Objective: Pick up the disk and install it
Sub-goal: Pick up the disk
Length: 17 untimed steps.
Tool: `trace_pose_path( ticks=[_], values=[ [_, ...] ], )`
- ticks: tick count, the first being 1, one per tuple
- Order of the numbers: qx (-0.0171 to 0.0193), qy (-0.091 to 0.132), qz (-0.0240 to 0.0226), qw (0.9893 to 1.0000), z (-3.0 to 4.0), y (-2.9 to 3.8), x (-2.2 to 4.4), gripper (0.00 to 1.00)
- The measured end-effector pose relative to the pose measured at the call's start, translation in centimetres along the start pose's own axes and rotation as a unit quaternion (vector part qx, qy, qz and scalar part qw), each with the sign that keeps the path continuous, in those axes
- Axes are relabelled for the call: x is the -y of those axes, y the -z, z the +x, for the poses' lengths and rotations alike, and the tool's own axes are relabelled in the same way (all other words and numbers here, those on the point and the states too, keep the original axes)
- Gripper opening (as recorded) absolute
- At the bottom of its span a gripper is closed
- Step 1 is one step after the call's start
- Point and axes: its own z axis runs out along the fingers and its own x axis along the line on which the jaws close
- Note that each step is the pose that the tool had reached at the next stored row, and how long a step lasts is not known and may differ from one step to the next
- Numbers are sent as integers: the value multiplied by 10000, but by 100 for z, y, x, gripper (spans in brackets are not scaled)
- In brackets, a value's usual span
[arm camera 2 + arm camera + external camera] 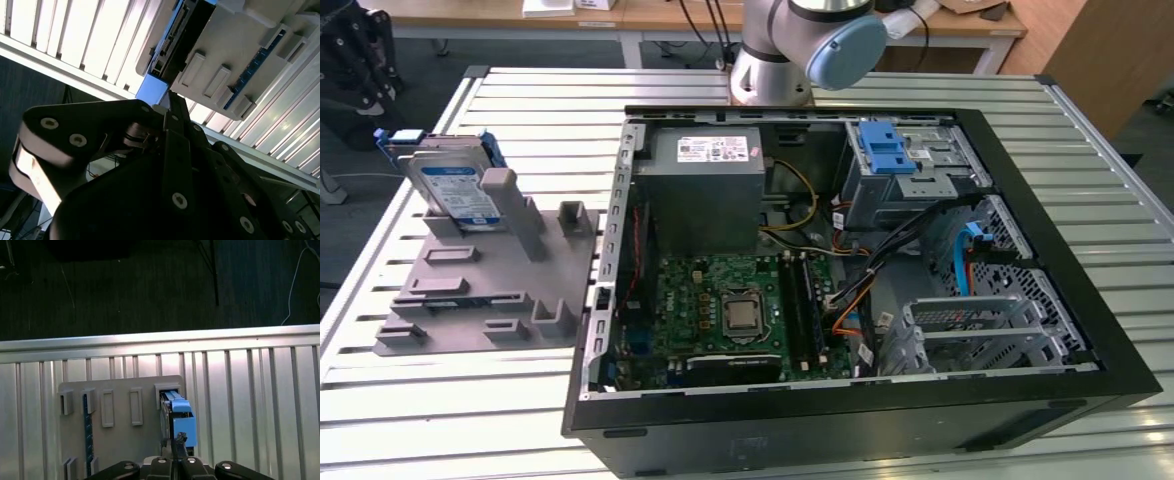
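In the exterior view, the disk [454,190] stands on edge in a grey holder [480,290] on the slatted desk [400,400], at the exterior view's left. It is outside the open computer case [1067,300] and well apart from the blue-latched drive cage [903,160] inside it. The arm [787,50] rises from its base beyond the case. Judged from this, neither step of the task is done: the disk is not picked up and nothing has been installed.

In the second wrist view, the pincer [171,107] shows as dark fingers drawn narrow, tips together with nothing between them. Beyond the tips are the disk's connector edge [175,37], its blue bracket [152,91] and the pale holder [240,55]. The pincer is apart from the disk, not touching it.

In the first wrist view, the camera looks down past the pincer [176,441] at the disk [175,407], which is seated in its slot of the holder [120,440] with the desk's slats [250,405] around it. The narrowed tips line up over the blue bracket, so the arm appears to hover above the pick-up spot. The grasp, the lift, the carry to the case and the seating of the disk are all left to do.
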Motion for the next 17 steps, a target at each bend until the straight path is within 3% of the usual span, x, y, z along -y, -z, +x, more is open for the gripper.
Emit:
trace_pose_path(
  ticks=[1, 2, 7, 8, 17],
  values=[
    [0, 0, 0, 10000, 0, 0, 0, 16],
    [0, 0, 0, 10000, 0, 0, 0, 29],
    [0, 0, 0, 10000, 0, 0, 0, 41],
    [0, -1, 0, 10000, 0, 0, 0, 47],
    [0, -1, 0, 10000, 0, 0, 0, 47]
  ],
)
